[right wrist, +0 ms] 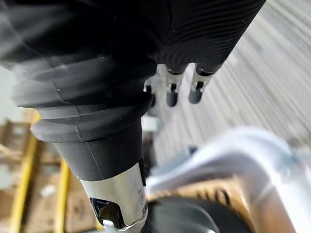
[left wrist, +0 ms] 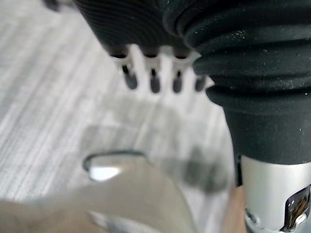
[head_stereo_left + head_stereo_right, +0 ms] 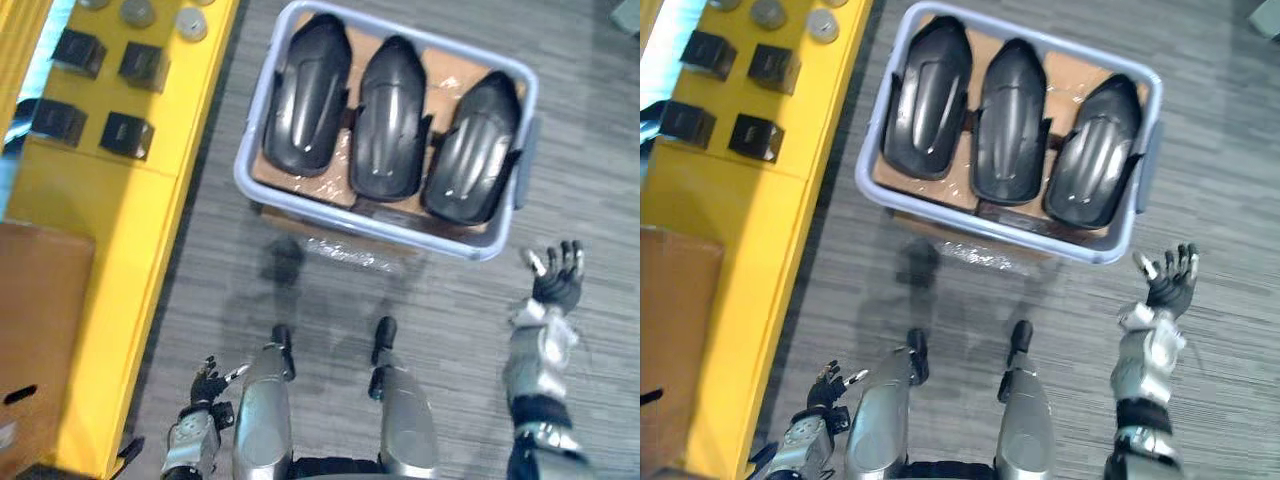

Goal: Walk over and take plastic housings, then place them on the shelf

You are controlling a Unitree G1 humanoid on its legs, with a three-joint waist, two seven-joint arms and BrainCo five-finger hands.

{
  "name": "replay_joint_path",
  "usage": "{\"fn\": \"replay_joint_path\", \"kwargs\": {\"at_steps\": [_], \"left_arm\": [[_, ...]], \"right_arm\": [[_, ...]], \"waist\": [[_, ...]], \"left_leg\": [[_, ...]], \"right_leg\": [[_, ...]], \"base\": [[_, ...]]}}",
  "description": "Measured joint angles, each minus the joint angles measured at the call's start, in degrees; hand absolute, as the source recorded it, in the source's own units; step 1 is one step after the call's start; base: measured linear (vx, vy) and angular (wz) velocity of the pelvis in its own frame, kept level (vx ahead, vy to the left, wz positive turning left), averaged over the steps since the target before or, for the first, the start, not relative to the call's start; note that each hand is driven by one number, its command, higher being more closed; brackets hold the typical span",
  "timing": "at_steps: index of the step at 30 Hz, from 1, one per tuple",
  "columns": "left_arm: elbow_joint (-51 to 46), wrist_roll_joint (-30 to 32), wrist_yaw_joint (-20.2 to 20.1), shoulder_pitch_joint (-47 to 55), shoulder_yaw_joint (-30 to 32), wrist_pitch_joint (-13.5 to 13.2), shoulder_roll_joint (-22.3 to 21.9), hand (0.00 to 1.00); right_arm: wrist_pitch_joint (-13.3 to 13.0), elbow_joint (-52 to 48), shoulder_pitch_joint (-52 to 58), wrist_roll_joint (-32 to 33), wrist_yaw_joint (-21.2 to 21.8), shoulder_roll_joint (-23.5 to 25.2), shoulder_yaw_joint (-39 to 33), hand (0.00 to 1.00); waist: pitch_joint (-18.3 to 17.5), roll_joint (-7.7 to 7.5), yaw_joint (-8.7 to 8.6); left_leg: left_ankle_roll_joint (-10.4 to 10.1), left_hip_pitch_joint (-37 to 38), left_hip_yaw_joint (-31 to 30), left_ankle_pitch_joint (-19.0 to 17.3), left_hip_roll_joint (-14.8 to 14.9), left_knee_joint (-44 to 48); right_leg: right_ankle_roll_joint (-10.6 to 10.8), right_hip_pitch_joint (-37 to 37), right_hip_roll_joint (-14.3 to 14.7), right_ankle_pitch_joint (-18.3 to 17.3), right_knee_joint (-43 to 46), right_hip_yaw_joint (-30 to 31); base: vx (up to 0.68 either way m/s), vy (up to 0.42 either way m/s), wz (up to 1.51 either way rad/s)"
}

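Four small black boxes (image 3: 126, 134) sit in two pairs on the yellow shelf (image 3: 130, 220) at the far left, with grey discs (image 3: 190, 23) near its far edge. A brown cardboard box (image 3: 40, 320) lies against the shelf's near end. The left hand (image 3: 205, 385) hangs low beside the shelf's near edge, over the grey floor (image 3: 600, 200), with its fingers (image 2: 154, 82) loose and holding nothing. On a cardboard box to the right of the shelf stands a pale blue bin (image 3: 255, 115) lined with cardboard (image 3: 445, 75). Three black plastic housings lie in it side by side. The left housing (image 3: 308, 90) is by the left wall, the middle housing (image 3: 390, 115) is in the centre, and the right housing (image 3: 475, 150) is against the right wall. The right hand (image 3: 555, 280) is raised just off the bin's near right corner, with its fingers spread wide and empty, touching neither the bin nor a housing.
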Motion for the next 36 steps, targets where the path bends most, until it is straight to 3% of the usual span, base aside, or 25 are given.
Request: {"fn": "replay_joint_path", "kwargs": {"at_steps": [8,11,15,16,23,28,32,36], "left_arm": [[2.20,-1.95,-0.62,-0.07,-2.24,-0.65,-1.13,0.00],[2.26,-2.44,-0.68,-0.09,-3.05,-1.01,-2.38,0.00],[3.44,-4.61,-0.69,-0.64,-4.64,-0.99,-3.89,0.00],[4.19,-4.71,-0.72,-0.72,-5.32,-0.99,-3.88,0.00],[4.30,-6.92,-1.47,-0.60,-6.81,-1.10,-3.95,0.00],[4.41,-9.07,-2.46,-0.65,-8.96,-1.26,-5.53,0.00],[4.21,-9.53,-3.03,-1.00,-8.87,-2.21,-6.28,0.00],[2.93,-10.94,-3.11,-1.40,-8.27,-2.28,-7.19,0.00]], "right_arm": [[3.44,7.68,-12.30,-1.00,-1.15,-11.87,0.80,0.00],[5.48,9.73,-16.61,-3.15,-4.31,-15.73,3.02,0.00],[8.94,12.12,-21.85,-5.46,-12.24,-18.66,4.62,0.00],[10.86,13.95,-24.21,-5.46,-14.97,-20.03,4.73,0.00],[15.94,16.54,-29.83,-7.73,-15.84,-24.03,8.07,0.00],[18.20,17.43,-31.25,-9.34,-15.66,-26.52,10.51,0.00],[19.58,17.39,-31.52,-9.57,-14.72,-26.55,11.92,0.00],[24.27,15.02,-31.84,-11.71,-14.67,-26.67,13.85,0.00]], "waist": [[0.01,3.99,0.64],[-0.08,5.91,0.69],[-0.42,8.04,1.47],[-0.51,8.61,1.50],[-0.83,9.11,2.13],[-3.03,12.35,3.67],[-3.30,12.73,4.43],[-3.27,12.70,4.57]], "left_leg": [[1.55,-2.36,-0.40,-0.12,-1.28,2.19],[1.85,-2.55,-0.30,0.08,-1.63,2.15],[1.97,-3.69,-0.36,0.71,-1.78,1.63],[2.03,-4.35,-0.84,1.63,-2.24,0.69],[1.58,-4.38,-1.99,3.17,-3.15,-1.51],[1.68,-5.57,-2.16,3.64,-3.72,-1.88],[1.26,-6.84,-2.25,4.17,-3.62,-1.95],[1.08,-8.20,-2.95,4.08,-3.50,-0.55]], "right_leg": [[0.62,-1.68,-1.57,0.38,1.92,-0.07],[1.16,-1.79,-1.99,0.74,1.77,-0.14],[1.73,-2.91,-2.07,1.17,1.35,-0.36],[1.71,-3.53,-2.38,1.21,1.16,-1.15],[1.47,-4.32,-3.15,0.95,1.81,-3.01],[1.09,-7.18,-4.61,-1.05,6.11,-3.17],[0.77,-9.88,-5.00,-2.46,9.19,-3.14],[0.31,-12.61,-5.76,-5.06,14.57,-3.21]], "base": [[-0.09,0.048,0.05],[-0.05,0.015,0.02],[-0.04,-0.017,0.04],[-0.03,-0.056,0.16],[-0.02,-0.033,0.11],[-0.03,-0.012,0.08],[-0.01,-0.024,0.02],[-0.02,-0.041,0.10]]}}
